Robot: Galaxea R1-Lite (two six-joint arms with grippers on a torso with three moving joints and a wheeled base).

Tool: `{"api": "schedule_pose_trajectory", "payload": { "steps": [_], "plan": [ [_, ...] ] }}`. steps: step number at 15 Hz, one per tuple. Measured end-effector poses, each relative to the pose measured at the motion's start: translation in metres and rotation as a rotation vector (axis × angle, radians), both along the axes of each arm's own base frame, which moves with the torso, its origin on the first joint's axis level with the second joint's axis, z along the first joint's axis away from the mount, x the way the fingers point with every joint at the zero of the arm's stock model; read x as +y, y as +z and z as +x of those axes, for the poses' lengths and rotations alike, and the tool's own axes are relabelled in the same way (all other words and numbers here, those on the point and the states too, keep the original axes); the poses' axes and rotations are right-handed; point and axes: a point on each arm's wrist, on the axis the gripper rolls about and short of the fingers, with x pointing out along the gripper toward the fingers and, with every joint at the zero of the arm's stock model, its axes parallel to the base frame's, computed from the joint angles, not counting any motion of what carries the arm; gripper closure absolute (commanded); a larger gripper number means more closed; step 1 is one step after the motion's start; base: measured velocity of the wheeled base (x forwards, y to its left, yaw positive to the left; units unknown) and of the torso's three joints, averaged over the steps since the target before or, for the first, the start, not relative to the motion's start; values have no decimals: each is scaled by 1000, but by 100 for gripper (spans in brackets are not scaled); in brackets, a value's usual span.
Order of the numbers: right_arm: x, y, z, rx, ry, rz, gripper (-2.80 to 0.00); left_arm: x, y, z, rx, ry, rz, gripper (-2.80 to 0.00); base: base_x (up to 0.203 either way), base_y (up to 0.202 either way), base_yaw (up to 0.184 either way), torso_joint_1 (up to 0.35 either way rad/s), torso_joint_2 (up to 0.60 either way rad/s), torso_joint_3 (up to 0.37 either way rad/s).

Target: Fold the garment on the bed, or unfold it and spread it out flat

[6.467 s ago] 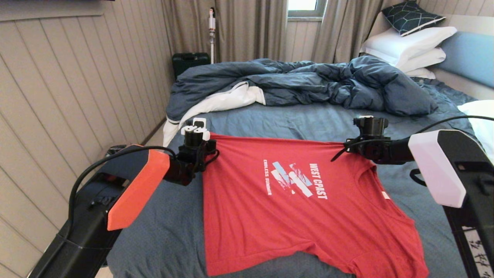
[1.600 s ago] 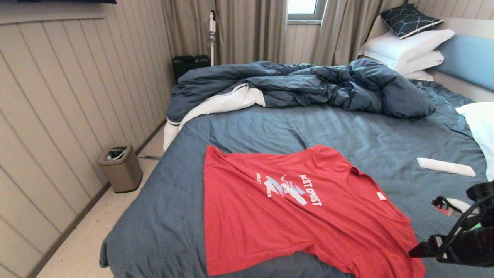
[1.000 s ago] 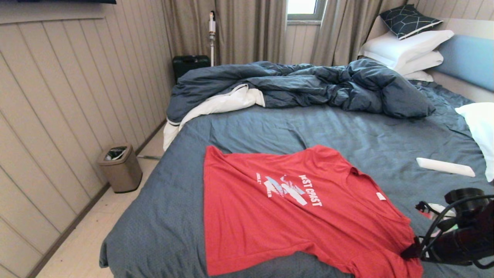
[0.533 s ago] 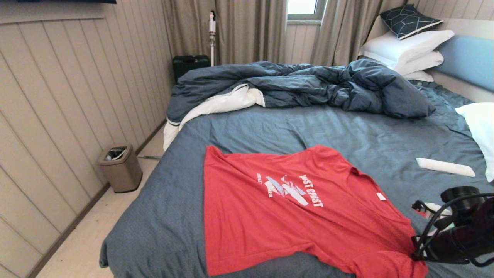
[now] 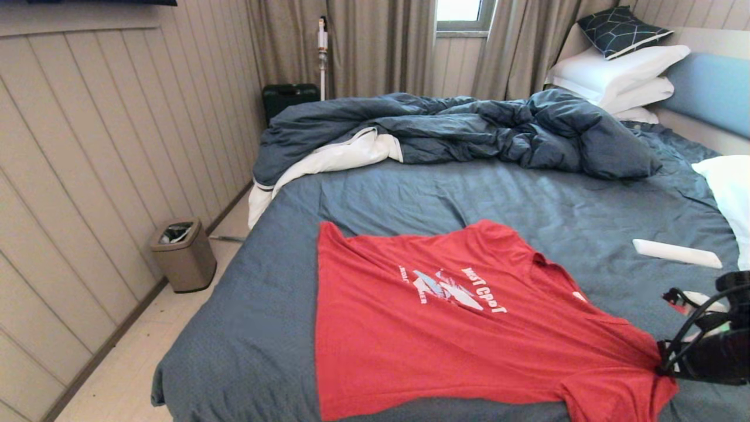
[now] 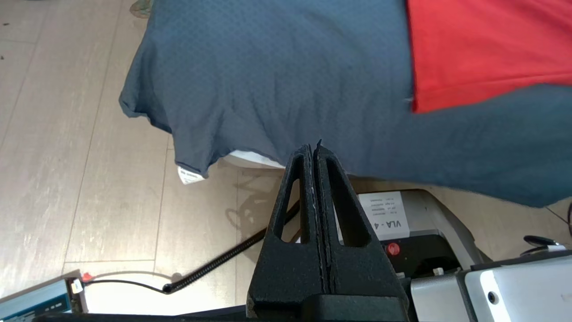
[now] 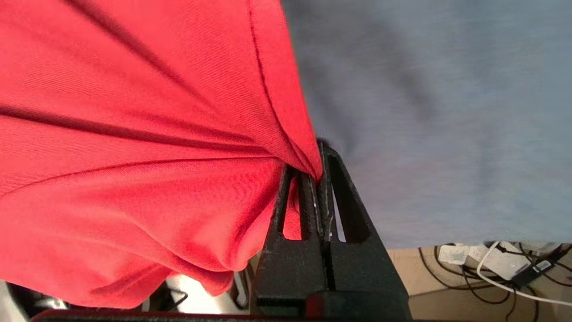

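Note:
The red T-shirt (image 5: 463,334) lies print-up on the blue-grey sheet of the bed (image 5: 269,328), near the front edge. At the lower right my right gripper (image 5: 662,366) is shut on the shirt's near sleeve, and the cloth stretches taut toward it. The right wrist view shows red fabric (image 7: 147,147) pinched between the closed fingertips of that gripper (image 7: 318,156). My left gripper (image 6: 313,150) is out of the head view. It hangs shut and empty above the bed's front edge, with the shirt's hem corner (image 6: 469,53) off to one side.
A rumpled dark blue duvet (image 5: 457,126) lies across the far half of the bed. White pillows (image 5: 621,73) lean on the headboard. A white flat object (image 5: 677,253) rests on the sheet at right. A small bin (image 5: 183,255) stands on the floor by the left wall.
Both arms let go of the far edge and pulled back. The right gripper then closed on the near sleeve and pulled it rightward, shifting and stretching the shirt to the right.

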Motion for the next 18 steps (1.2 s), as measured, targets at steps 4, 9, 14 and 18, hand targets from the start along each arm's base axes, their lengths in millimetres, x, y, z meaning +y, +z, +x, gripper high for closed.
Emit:
{"api": "schedule_pose_trajectory", "payload": {
  "steps": [4, 9, 14, 18],
  "plan": [
    [-20, 1, -2, -10, -51, -24, 0, 0, 0, 0, -5, -1, -1, 0, 0, 0, 0, 0, 0, 0],
    [-17, -5, -2, 11, -33, -10, -280, 0, 0, -1, -10, 0, -3, 0, 0, 0, 0, 0, 0, 0],
    [-17, 15, -18, -74, -31, 26, -280, 0, 3, -1, -19, 1, -7, 0, 0, 0, 0, 0, 0, 0],
    [1, 65, -50, -208, 6, 63, -280, 1, 23, -2, -62, 17, -17, 0, 0, 0, 0, 0, 0, 0]
  ]
}}
